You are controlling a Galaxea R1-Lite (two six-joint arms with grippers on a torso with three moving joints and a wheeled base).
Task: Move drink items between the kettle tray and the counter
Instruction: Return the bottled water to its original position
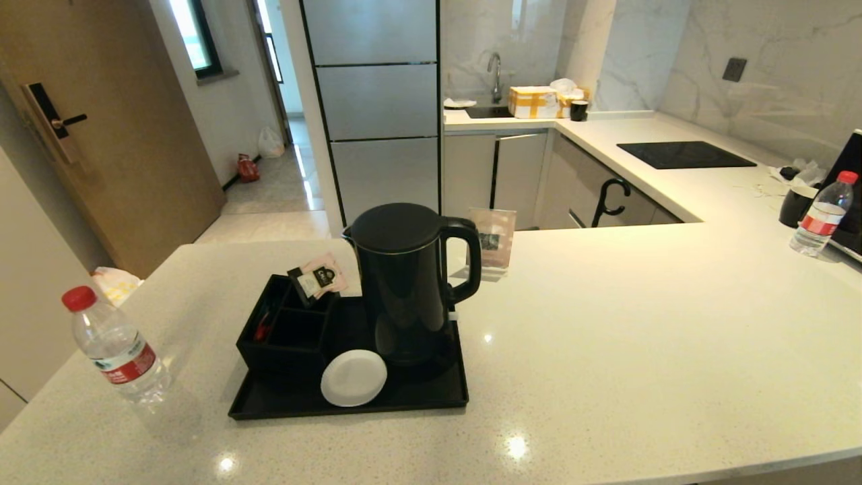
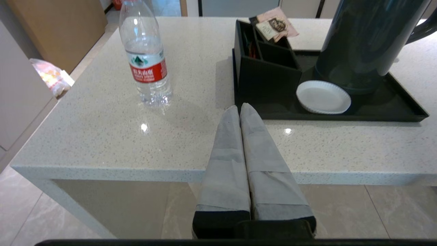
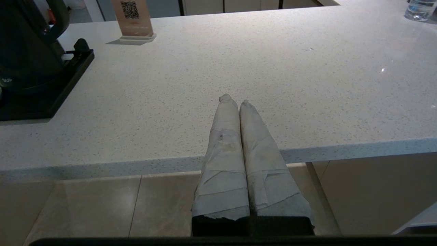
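The black kettle [image 1: 411, 283] stands upright on its base at the right of the black tray [image 1: 350, 404], beside the divided box [image 1: 286, 330] and the white disc [image 1: 353, 377]. A clear water bottle [image 1: 118, 347] with a red cap stands on the white counter [image 1: 606, 350] to the left of the tray; it shows too as the bottle [image 2: 146, 58] in the left wrist view. A second such bottle [image 1: 821, 215] stands far right. My left gripper [image 2: 240, 108] hangs shut and empty over the counter's front edge, short of the tray [image 2: 341, 116]. My right gripper [image 3: 235, 101] is shut, empty, right of the kettle [image 3: 24, 44].
A small sign with a QR code [image 1: 493, 242] stands behind the kettle. Tea sachets [image 1: 320, 276] stick out of the box. A black mug [image 1: 798, 202] sits far right next to the second bottle, and a black hob [image 1: 683, 155] lies on the back counter.
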